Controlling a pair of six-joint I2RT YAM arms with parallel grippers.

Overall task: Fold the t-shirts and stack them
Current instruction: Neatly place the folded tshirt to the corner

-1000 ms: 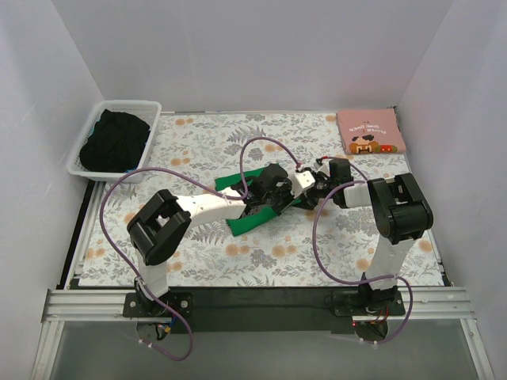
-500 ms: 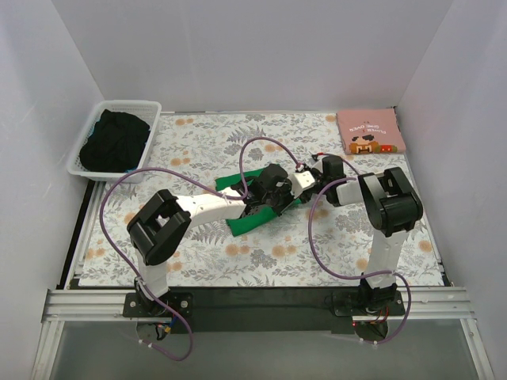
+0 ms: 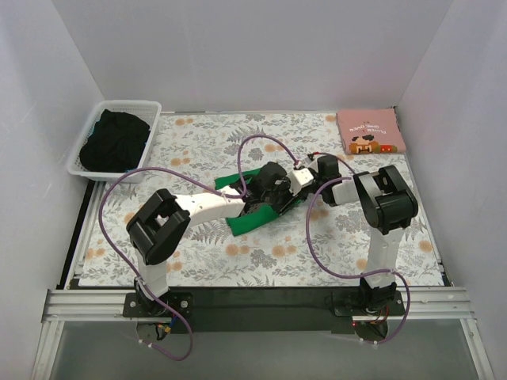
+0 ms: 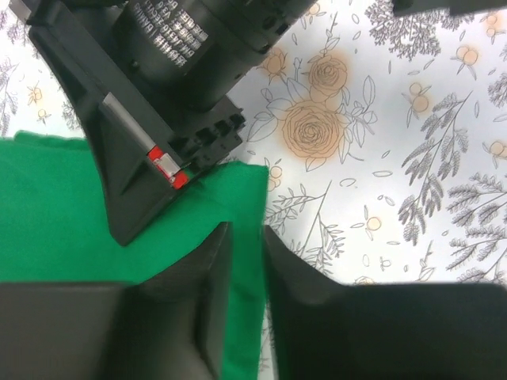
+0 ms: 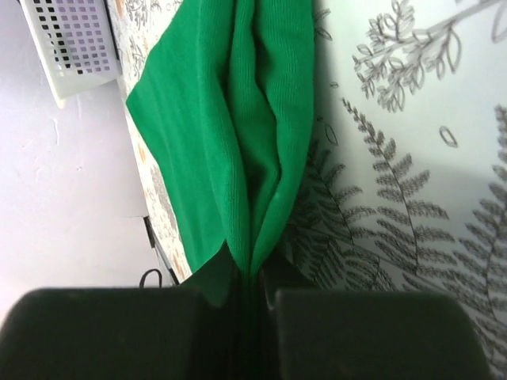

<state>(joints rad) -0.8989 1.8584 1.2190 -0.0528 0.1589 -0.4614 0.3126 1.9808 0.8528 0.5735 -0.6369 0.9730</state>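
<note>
The green t-shirt [image 3: 247, 221] lies partly folded on the floral table cloth at mid-table. My right gripper [image 5: 252, 273] is shut on a bunched fold of the green t-shirt [image 5: 226, 119], which fans out from the jaws. My left gripper [image 4: 247, 233] stands slightly open, its jaws hovering above the flat right edge of the green t-shirt [image 4: 63, 214]. In the top view the left gripper [image 3: 273, 202] and right gripper [image 3: 299, 184] meet over the shirt. The pink t-shirt [image 3: 370, 131] with its cartoon print lies folded at the back right corner.
A white slatted basket [image 3: 87, 134] holding dark cloth [image 3: 116, 141] stands at the back left. The right gripper's black body [image 4: 158, 79] hangs close beside the left gripper. Purple cables [image 3: 265, 146] loop above both arms. White walls enclose the table.
My right gripper has closed on the green t-shirt's fold. My left gripper's jaws have parted from shut. The right arm has shifted slightly left.
</note>
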